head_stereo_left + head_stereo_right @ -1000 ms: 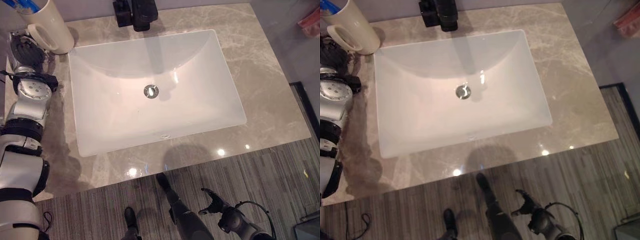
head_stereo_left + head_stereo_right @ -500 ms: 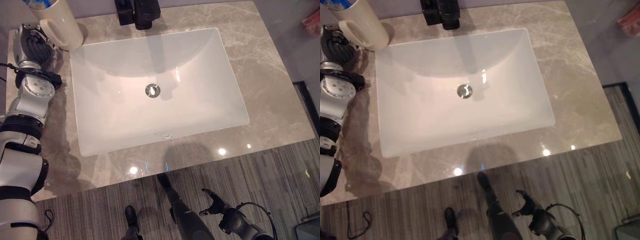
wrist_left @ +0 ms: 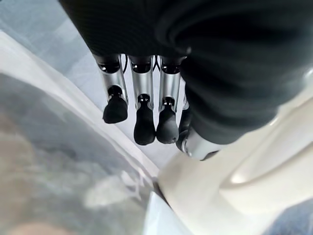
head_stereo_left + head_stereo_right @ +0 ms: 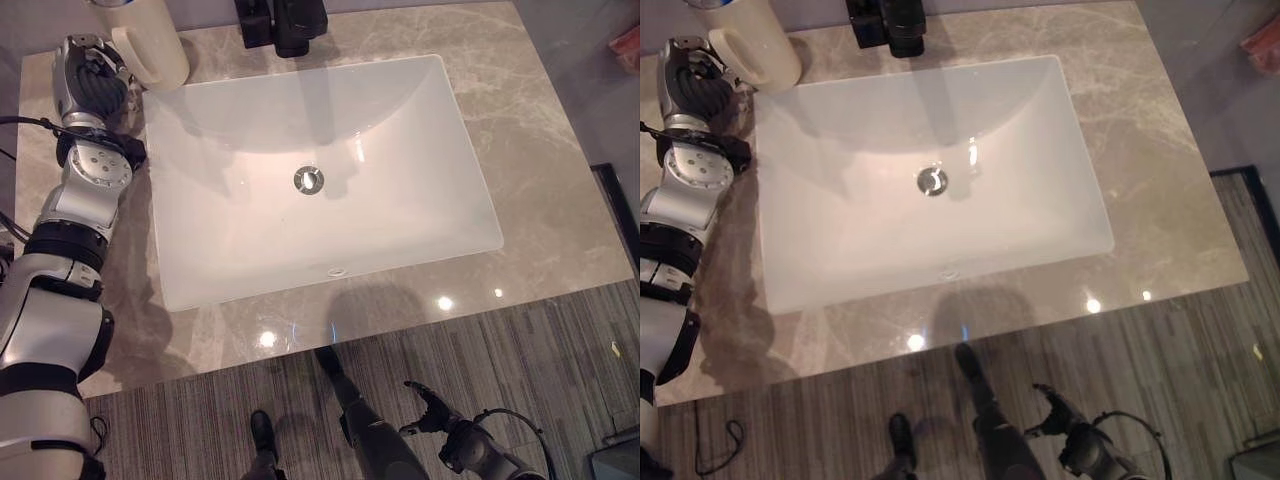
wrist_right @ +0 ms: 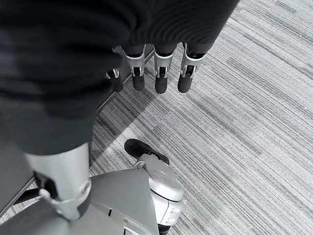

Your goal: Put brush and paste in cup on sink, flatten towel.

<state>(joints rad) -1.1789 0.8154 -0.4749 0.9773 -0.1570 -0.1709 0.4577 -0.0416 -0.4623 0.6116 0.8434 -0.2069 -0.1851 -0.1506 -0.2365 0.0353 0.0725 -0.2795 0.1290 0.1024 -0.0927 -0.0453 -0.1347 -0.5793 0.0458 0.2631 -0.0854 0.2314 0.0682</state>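
Cream ceramic cup with a loop handle [image 4: 150,45] stands at the back left corner of the grey marble tabletop [image 4: 540,150], just beside the white rectangular sink basin [image 4: 320,180], with something blue poking out of its mouth [image 4: 715,3]; too cropped to tell whether that is the brush or the paste. Left hand [image 4: 92,85] sits on the tabletop right next to the cup's handle; its wrist view shows the fingers [image 3: 144,125] curled nearly shut, grasping nothing, tips hanging close by the cup's wall. Right hand [image 4: 432,412] hangs low over the striped grey floor [image 5: 254,122], fingers loose and empty. No towel can be picked out, so the flattening step looks undone. Judgement: the cup part seems nearly finished, and the left hand should back off straight along the tabletop, away from the handle, so it doesn't clip and tip the cup. Head views give the layout: cup, basin, black faucet [image 4: 285,25] at the back edge. Left wrist view adds the close gap between fingertips and cup; right wrist view adds the open fingers [image 5: 161,81] over the floor.
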